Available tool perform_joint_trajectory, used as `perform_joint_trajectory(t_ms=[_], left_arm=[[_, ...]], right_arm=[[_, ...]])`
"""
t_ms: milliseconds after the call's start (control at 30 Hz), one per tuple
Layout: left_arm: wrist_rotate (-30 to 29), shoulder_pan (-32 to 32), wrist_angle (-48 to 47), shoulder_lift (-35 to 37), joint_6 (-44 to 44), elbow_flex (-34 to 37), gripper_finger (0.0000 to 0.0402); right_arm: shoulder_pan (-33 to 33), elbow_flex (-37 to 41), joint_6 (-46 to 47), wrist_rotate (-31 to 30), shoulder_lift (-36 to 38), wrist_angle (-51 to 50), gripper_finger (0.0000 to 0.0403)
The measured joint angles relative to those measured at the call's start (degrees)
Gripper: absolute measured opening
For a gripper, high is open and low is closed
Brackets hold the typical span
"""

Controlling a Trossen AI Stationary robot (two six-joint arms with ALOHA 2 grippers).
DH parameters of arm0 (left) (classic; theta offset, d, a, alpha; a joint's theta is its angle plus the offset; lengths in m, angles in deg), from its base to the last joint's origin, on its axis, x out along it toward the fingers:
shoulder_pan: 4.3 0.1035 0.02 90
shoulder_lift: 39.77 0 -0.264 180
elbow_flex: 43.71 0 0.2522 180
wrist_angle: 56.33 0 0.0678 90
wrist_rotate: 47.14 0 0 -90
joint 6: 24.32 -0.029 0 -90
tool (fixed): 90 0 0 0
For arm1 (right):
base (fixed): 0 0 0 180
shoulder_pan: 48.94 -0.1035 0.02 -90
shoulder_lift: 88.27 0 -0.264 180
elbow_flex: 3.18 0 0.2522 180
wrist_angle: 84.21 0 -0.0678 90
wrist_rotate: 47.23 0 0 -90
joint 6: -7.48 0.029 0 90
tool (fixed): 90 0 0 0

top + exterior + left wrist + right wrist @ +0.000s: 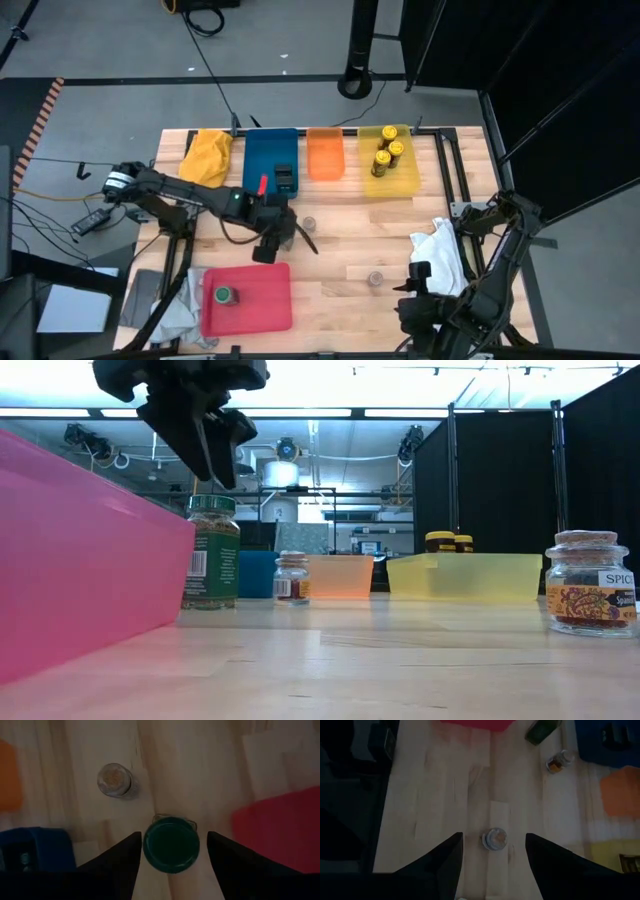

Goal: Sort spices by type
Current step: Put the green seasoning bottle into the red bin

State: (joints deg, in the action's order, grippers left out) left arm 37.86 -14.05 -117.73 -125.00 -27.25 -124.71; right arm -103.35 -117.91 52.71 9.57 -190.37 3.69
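Directly under your left gripper (171, 851) stands a green-lidded jar (171, 844), upright on the bare table (340, 275) just beyond the red tray's (262, 312) far edge. From the wrist view the round lid sits square between the two dark fingers, with daylight on both sides, so the jaws are spread wider than the lid and hold nothing. The low view shows the gripper hanging above the lid, not yet down around the jar's body.

The jar's long axis is vertical, in line with the gripper's reach, so the coming move reads as a straight drop and a squeeze, no sideways correction needed. The left arm stretches across from the table's left edge, wrist turned downward. It is plainly the nearer arm.

A second green-lidded jar (223, 295) already sits in the red tray, so that looks like the likely home for this one.

Your right gripper (494, 870) waits at the near right corner, beside the white cloth (440, 252), jaws parted and empty, looking down on a small grey-topped jar (495, 839) that stands alone on the wood. Another such jar (114, 779) stands close to the green one; mind it on the way down.

Yellow-lidded jars (386, 157) rest in the yellow tray (410, 182), and a black box (286, 178) in the blue tray (258, 150).
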Motion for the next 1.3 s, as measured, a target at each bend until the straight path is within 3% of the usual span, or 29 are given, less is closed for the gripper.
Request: perform_joint_trajectory(t_ms=[667, 1033, 1300], left_arm=[[2.2, 1.9, 1.5, -0.4, -2.5, 0.0, 0.0231], [3.1, 1.9, 7.0, -0.3, -1.3, 7.2, 0.0232], [2.9, 1.9, 8.0, -0.4, -1.3, 8.0, 0.0224]], right_arm=[[0.3, 0.4, 0.3, 0.2, 0.0, 0.5, 0.0224], [0.3, 0.4, 0.2, 0.3, 0.0, 0.8, 0.0224], [0.5, 0.4, 0.2, 0.3, 0.0, 0.8, 0.0224]])
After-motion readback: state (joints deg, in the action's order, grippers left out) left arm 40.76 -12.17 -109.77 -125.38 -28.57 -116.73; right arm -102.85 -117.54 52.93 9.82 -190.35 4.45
